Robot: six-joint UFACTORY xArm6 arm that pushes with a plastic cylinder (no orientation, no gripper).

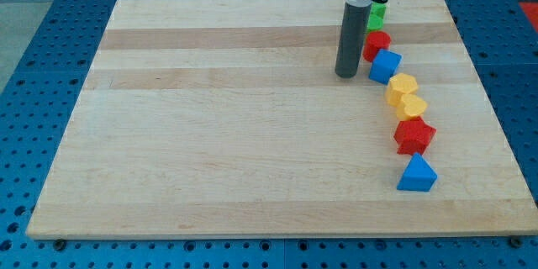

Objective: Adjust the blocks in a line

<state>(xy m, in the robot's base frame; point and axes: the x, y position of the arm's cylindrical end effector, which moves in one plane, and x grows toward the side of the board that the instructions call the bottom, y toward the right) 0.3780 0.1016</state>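
My tip (346, 74) rests on the wooden board (210, 118) near the view's top right, just left of the blue cube (385, 66). A chain of blocks curves down the board's right side. From the top it has two green blocks (376, 16), partly hidden behind the rod, then a red block (375, 44), the blue cube, a yellow hexagon-like block (402, 87), a yellow heart-like block (413, 106), a red star-like block (414, 135) and a blue triangle (417, 174). The chain bends rather than running straight.
The board lies on a blue perforated table (34, 67). The board's right edge (483, 109) runs close to the chain of blocks.
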